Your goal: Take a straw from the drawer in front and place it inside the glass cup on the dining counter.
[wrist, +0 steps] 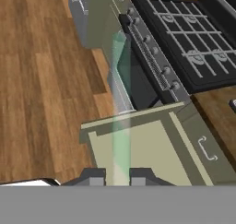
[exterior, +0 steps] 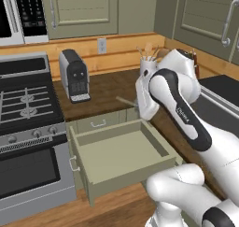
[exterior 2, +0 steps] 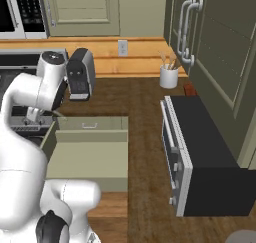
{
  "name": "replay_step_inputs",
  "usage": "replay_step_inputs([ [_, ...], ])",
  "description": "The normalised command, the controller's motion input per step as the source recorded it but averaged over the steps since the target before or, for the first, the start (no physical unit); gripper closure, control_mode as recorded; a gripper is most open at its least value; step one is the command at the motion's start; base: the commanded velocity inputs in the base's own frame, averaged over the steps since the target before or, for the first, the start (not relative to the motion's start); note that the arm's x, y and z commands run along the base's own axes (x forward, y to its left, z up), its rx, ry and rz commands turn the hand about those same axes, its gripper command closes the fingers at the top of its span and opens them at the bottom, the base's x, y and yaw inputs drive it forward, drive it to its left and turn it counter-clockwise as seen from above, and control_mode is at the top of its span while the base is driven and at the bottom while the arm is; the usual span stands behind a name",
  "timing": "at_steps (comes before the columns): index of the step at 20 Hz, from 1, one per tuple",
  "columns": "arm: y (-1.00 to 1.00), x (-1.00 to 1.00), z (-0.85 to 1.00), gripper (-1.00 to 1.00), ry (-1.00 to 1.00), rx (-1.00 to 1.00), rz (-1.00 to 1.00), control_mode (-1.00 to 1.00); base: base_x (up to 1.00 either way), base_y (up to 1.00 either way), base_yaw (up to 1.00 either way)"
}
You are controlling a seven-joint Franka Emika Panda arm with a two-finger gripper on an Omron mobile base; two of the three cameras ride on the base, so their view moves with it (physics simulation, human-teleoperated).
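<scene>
The drawer (exterior: 122, 155) stands pulled out below the worktop, its pale green inside bare (exterior 2: 90, 159). My gripper (wrist: 117, 177) hovers above the open drawer (wrist: 138, 149), shut on the straw (wrist: 120, 103), which shows as a pale strip running away from between the fingertips. In the left base view the straw (exterior: 125, 100) sticks out leftward from the hand, which is mostly hidden behind my forearm. The straw (exterior 2: 61, 115) also shows as a thin stick over the drawer's back edge. The glass cup and the dining counter are out of view.
A stove (exterior: 23, 104) with its oven sits left of the drawer. A grey coffee machine (exterior: 74, 76) and a white utensil holder (exterior 2: 169, 77) stand on the worktop. A black toaster oven (exterior 2: 200, 152) lies at the right. Wooden floor (wrist: 46, 80) spreads below.
</scene>
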Motion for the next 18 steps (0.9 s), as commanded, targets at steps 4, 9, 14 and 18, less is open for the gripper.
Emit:
replay_step_inputs([
  [4, -0.03, -0.52, 0.70, 1.00, 0.00, 0.12, 0.00, -1.00, 0.00, 0.00, 0.00],
  [9, -0.04, -0.17, 0.25, 1.00, 0.01, 0.04, 0.00, -1.00, 0.00, 0.00, 0.00],
  [14, 0.01, -0.03, 0.00, 1.00, 0.01, -0.01, 0.00, -1.00, 0.00, 0.00, 0.00],
  [18, 0.00, -0.31, -0.08, 1.00, 0.00, 0.00, 0.04, -1.00, 0.00, 0.00, 0.00],
])
